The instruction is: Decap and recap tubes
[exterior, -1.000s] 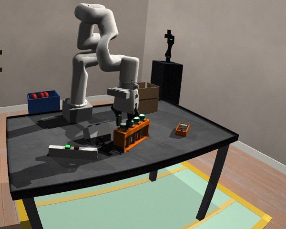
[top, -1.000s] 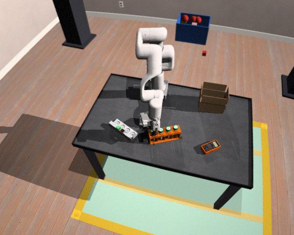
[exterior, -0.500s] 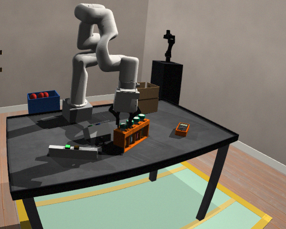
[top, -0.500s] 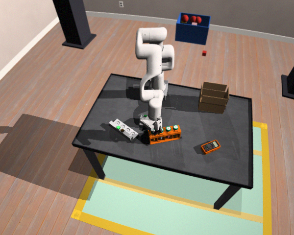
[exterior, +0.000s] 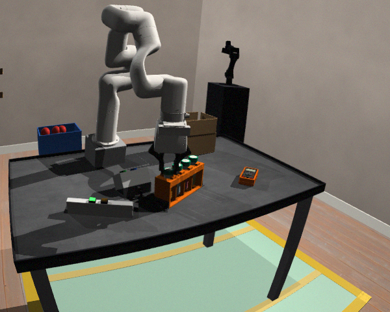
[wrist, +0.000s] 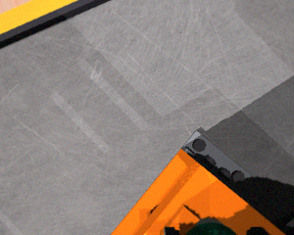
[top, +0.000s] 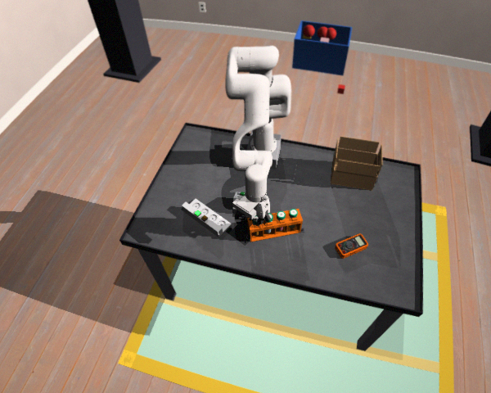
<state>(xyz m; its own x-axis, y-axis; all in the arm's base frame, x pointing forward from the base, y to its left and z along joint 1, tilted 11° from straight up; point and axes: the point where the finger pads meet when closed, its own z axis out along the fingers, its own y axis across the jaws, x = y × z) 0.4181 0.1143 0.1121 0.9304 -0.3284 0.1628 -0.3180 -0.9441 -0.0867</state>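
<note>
While my hand [exterior: 168,166] is clamped down over the cap [exterior: 168,172] at the near end of the orange decapping station [exterior: 178,188], I judge I am screwing that cap home, since the green lamp [exterior: 92,199] on the cap tray [exterior: 99,207] is lit and all four tubes show caps. Which tube number this end one carries I cannot tell for certain. My fingers [exterior: 161,162] stand either side of the cap, closed on its rim, not meeting. In my wrist view the cap is only a dark green sliver at 6 o'clock, with the orange block running off toward 7 o'clock.

The cap looks small, rigid and light, probably ribbed plastic; I judge it wants a grip square across its side wall, low enough not to slip off the top, and a straight axis so the thread does not cross. The tube under it may be brittle, so I would turn it without leaning sideways.

Further out, the three other caps [exterior: 186,162] run away toward 2 o'clock in the exterior view. The tray lies on the tabletop [exterior: 221,208] at 9 o'clock from the station, apart from it. A multimeter [exterior: 248,175] sits well off at 3 o'clock, a cardboard box [exterior: 201,132] behind
</note>
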